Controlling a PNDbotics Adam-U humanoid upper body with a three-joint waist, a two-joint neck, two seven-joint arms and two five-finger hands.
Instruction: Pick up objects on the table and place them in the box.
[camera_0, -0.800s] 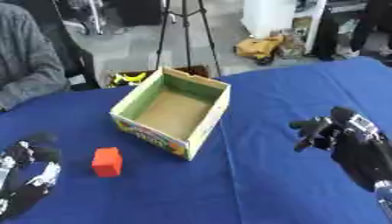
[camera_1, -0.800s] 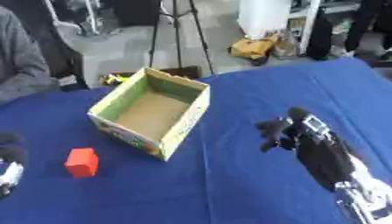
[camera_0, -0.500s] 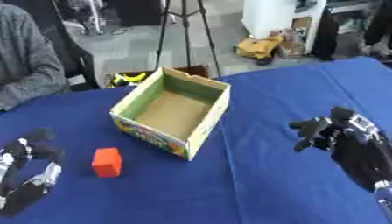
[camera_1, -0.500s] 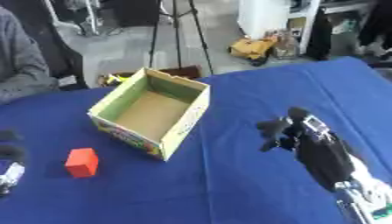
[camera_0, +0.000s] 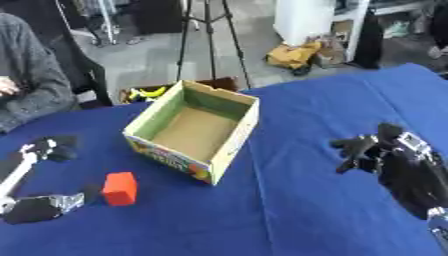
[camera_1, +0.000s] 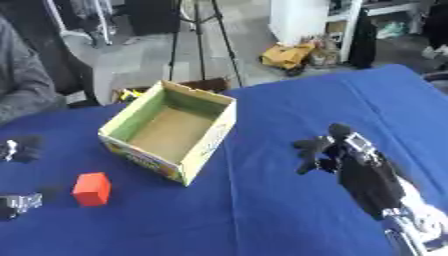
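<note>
Plainly, matte red block (camera_0: 120, 188) beside open cardboard box (camera_0: 194, 129).

Your left hand (camera_0: 39, 175) ran off the left edge of the frame, so you could see only its spread dark fingers and a silver part, and in the right eye view even less of it showed. Your right hand (camera_1: 328, 150) was blurred; its fingers merged into one dark shape. The box (camera_0: 194, 131) hid its own near inner wall from you. The surface (camera_0: 306, 210) was cut off at the lower and right edges.
</note>
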